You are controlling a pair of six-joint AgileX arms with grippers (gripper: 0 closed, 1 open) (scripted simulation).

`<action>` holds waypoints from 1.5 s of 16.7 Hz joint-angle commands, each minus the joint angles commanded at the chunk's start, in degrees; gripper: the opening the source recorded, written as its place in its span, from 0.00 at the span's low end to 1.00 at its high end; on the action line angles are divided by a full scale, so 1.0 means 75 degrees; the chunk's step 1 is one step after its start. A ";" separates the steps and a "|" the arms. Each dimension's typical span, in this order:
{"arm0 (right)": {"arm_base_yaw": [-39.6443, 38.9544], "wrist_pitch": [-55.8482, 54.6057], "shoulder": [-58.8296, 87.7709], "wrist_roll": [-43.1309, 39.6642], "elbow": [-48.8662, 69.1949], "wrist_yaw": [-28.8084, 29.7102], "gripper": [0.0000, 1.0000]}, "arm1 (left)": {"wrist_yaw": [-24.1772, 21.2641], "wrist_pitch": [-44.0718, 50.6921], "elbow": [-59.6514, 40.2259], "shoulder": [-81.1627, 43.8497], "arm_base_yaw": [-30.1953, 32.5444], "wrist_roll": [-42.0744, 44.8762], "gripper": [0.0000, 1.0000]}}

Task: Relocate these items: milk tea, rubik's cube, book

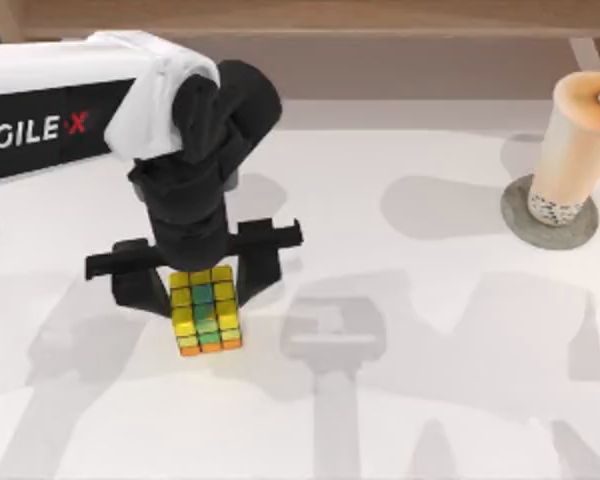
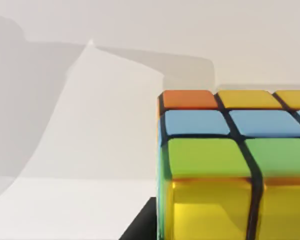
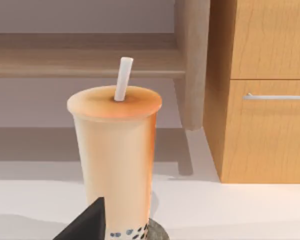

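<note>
Milk tea point(image 1: 572, 145) stands on grey disc point(image 1: 549, 212), far right.

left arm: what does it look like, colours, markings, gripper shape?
The left arm has a white shell and a black side panel lettered "AGILE" in white with a red X. Its wrist section is matte black and blocky. The left gripper is black too: a flat crossbar carrying two thick fingers. No cables visible.
</note>
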State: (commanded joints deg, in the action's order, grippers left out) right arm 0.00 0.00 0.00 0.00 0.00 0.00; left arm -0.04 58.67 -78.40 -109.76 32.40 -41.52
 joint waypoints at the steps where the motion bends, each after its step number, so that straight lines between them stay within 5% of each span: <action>1: 0.0000 0.0000 0.0000 0.0000 0.0000 0.0000 1.00 | 0.0055 -0.0082 -0.0054 -0.0005 0.0015 0.0029 0.00; 8: 0.0000 0.0000 0.0000 0.0000 0.0000 0.0000 1.00 | 0.1699 -0.2668 -0.1495 0.0124 0.0383 0.1085 0.00; 17: 0.0000 0.0000 0.0000 0.0000 0.0000 0.0000 1.00 | 0.4357 -0.6988 -0.3255 0.0342 0.1218 0.3943 0.00; 25: 0.0000 0.0000 0.0000 0.0000 0.0000 0.0000 1.00 | 0.5255 -0.8418 -0.3507 0.0187 0.1244 0.5659 0.00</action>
State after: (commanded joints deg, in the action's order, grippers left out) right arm 0.00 0.00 0.00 0.00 0.00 0.00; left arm 39.37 -4.46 -104.70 -108.36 41.73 0.93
